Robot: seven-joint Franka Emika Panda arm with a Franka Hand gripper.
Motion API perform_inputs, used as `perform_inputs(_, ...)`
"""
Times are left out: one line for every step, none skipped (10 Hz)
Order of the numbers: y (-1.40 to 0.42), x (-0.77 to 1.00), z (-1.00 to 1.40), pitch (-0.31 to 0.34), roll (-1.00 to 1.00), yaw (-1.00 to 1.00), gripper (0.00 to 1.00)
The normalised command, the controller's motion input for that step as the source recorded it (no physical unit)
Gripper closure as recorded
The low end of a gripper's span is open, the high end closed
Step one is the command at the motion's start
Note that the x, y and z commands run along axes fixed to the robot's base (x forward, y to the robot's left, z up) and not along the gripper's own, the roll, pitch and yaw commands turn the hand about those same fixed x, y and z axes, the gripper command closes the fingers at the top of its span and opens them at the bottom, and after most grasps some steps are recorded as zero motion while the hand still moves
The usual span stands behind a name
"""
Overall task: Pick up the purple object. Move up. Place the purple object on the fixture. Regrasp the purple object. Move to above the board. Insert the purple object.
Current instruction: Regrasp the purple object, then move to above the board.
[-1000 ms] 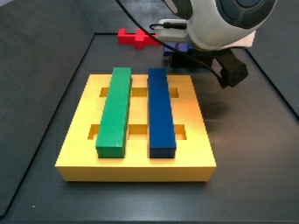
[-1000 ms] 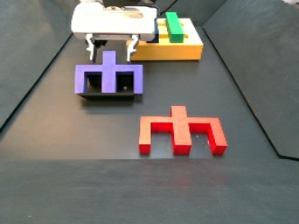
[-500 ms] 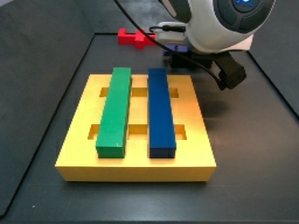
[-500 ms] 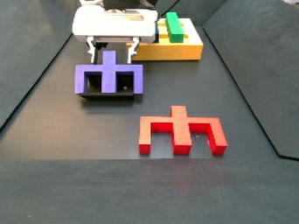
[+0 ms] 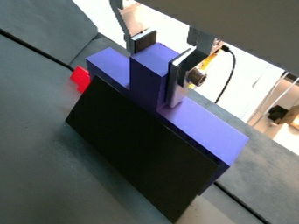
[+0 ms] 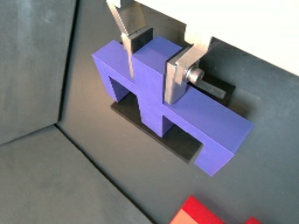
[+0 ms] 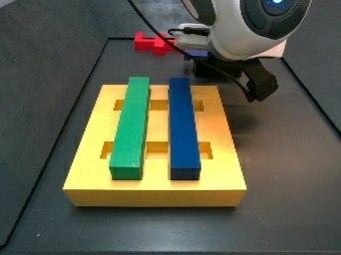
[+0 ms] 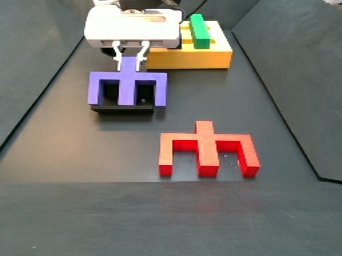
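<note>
The purple object (image 8: 127,90) rests in the black fixture (image 8: 126,110) on the dark floor, its raised central tab pointing up. My gripper (image 8: 130,58) leans at a slant over it with both silver fingers pressed on the sides of the tab. Both wrist views show the tab clamped between the finger plates, with the gripper (image 5: 162,59) (image 6: 152,63) over the purple object (image 5: 187,127) (image 6: 140,101). The fixture (image 5: 128,162) shows as a dark wall under the bar. The yellow board (image 7: 94,149) lies in front of the arm in a side view.
The board carries a long green bar (image 7: 130,125) and a long blue bar (image 7: 182,125). A red notched block (image 8: 207,152) lies on the floor apart from the fixture, and it shows small behind the board (image 7: 150,42). Raised dark walls edge the floor.
The fingers stood apart on either side of the tab; now they have closed onto it. The purple object and the arm have also shifted slightly.
</note>
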Motion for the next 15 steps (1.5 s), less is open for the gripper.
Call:
perform_inputs(0.0, 0.0, 0.0, 0.0, 0.0, 0.0, 1.0)
perform_inputs(0.0, 0.0, 0.0, 0.0, 0.0, 0.0, 1.0)
perform_inputs(0.0, 0.0, 0.0, 0.0, 0.0, 0.0, 1.0)
perform_inputs(0.0, 0.0, 0.0, 0.0, 0.0, 0.0, 1.0)
perform_inputs(0.0, 0.0, 0.0, 0.0, 0.0, 0.0, 1.0)
perform_inputs(0.0, 0.0, 0.0, 0.0, 0.0, 0.0, 1.0)
perform_inputs(0.0, 0.0, 0.0, 0.0, 0.0, 0.0, 1.0)
perform_inputs(0.0, 0.0, 0.0, 0.0, 0.0, 0.0, 1.0)
perform_inputs(0.0, 0.0, 0.0, 0.0, 0.0, 0.0, 1.0)
perform_inputs(0.0, 0.0, 0.0, 0.0, 0.0, 0.0, 1.0)
perform_inputs(0.0, 0.0, 0.0, 0.0, 0.0, 0.0, 1.0)
perform_inputs(0.0, 0.0, 0.0, 0.0, 0.0, 0.0, 1.0)
perform_inputs(0.0, 0.0, 1.4, 0.0, 0.0, 0.0, 1.0)
perform_inputs(-0.01, -0.02, 1.4, 0.034, -0.05, 0.08, 1.0)
perform_inputs(-0.01, -0.04, 1.4, 0.019, -0.11, 0.06, 1.0)
